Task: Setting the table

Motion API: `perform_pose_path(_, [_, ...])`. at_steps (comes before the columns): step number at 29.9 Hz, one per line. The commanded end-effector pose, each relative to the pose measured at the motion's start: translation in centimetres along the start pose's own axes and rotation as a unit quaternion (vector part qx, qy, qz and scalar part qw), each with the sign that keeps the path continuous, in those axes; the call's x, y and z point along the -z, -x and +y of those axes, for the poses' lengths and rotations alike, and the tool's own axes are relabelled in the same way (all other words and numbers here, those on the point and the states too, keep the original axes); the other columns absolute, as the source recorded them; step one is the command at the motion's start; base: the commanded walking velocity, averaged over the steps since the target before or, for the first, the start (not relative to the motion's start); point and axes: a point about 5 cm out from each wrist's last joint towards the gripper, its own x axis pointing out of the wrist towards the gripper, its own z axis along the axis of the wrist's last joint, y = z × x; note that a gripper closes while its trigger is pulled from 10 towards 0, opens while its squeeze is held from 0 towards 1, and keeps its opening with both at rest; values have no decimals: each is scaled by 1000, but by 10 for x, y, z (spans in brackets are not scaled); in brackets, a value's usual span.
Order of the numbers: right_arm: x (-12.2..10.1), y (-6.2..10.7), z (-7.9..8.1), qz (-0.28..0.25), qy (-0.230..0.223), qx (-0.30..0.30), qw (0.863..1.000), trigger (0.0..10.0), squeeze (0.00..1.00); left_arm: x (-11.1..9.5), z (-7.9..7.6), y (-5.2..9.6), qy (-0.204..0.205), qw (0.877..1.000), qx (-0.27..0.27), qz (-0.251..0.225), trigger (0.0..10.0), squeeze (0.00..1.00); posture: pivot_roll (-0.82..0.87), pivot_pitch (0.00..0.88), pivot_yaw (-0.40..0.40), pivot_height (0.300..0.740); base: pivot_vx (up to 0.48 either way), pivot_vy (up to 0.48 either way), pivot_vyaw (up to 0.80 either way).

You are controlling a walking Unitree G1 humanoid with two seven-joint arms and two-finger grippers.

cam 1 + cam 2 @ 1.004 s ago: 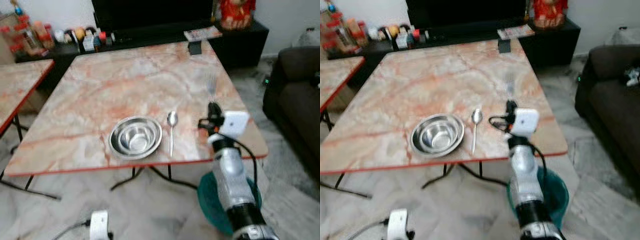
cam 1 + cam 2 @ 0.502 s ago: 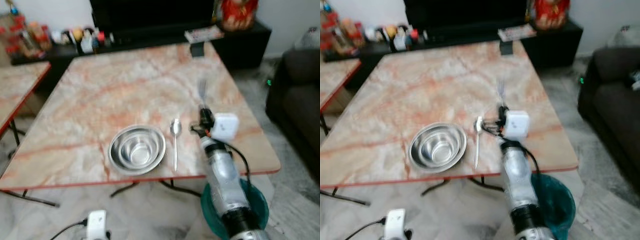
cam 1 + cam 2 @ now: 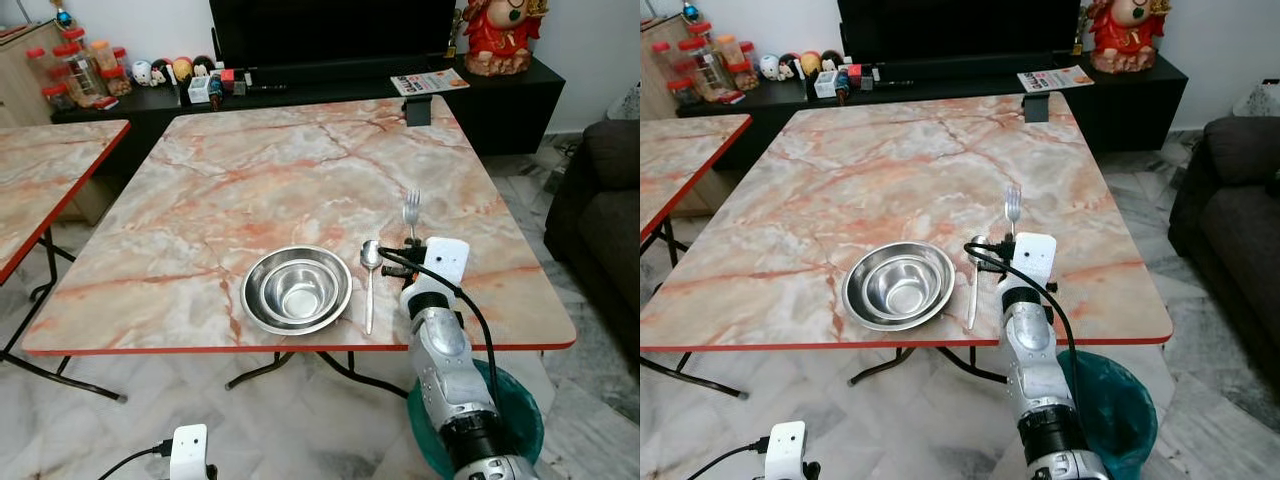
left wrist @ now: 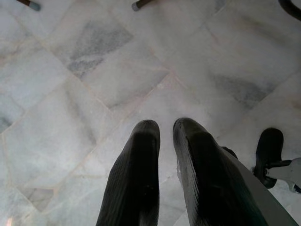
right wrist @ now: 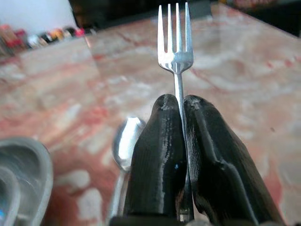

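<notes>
A steel bowl [image 3: 296,288] sits near the front edge of the marble table [image 3: 290,180], with a spoon [image 3: 369,280] lying just right of it. My right gripper [image 5: 181,110] is shut on a fork [image 5: 175,47], tines pointing away from me; from the head the fork [image 3: 411,208] hovers just right of the spoon, above the table. The left gripper [image 4: 165,132] hangs low over the tiled floor with its fingers [image 4: 141,155] nearly together and nothing between them.
A teal bin [image 3: 515,420] stands on the floor under my right arm. A dark sofa [image 3: 610,200] is at the right, a second table [image 3: 45,170] at the left. A TV cabinet [image 3: 330,80] with jars and a booklet runs along the back.
The camera has shifted and steadied, so the picture is sharper. My right arm with the fork has moved left, closer to the spoon.
</notes>
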Motion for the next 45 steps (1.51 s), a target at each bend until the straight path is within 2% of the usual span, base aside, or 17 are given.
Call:
perform_pose_path(1, [5, -5, 1, 33, 19, 14, 999, 10000, 0, 2, 3, 0, 6, 1000, -3, 6, 10000, 0, -60, 48, 85, 740, 0, 0, 0])
perform_pose_path(11, [19, -8, 11, 98, 67, 6, 993, 10000, 0, 5, 3, 1, 5, 1000, -4, 9, 10000, 0, -51, 45, 78, 740, 0, 0, 0])
perform_pose_path(22, [22, -9, 12, 117, 87, 17, 989, 10000, 0, 6, 3, 1, 3, 1000, -1, 12, 10000, 0, -58, 44, 80, 740, 0, 0, 0])
perform_pose_path(31, [22, -9, 6, 123, 103, 38, 986, 10000, 0, 7, 2, 1, 1, 1000, 4, 14, 10000, 0, -58, 41, 79, 740, 0, 0, 0])
perform_pose_path(38, [21, -9, -9, 123, 114, 52, 984, 10000, 0, 7, 1, 1, -2, 1000, 5, 14, 10000, 0, -68, 41, 80, 740, 0, 0, 0])
perform_pose_path(45, [26, -5, -10, 135, 117, 50, 983, 10000, 0, 5, -1, 1, -1, 1000, 7, 13, 10000, 0, -67, 48, 78, 740, 0, 0, 0])
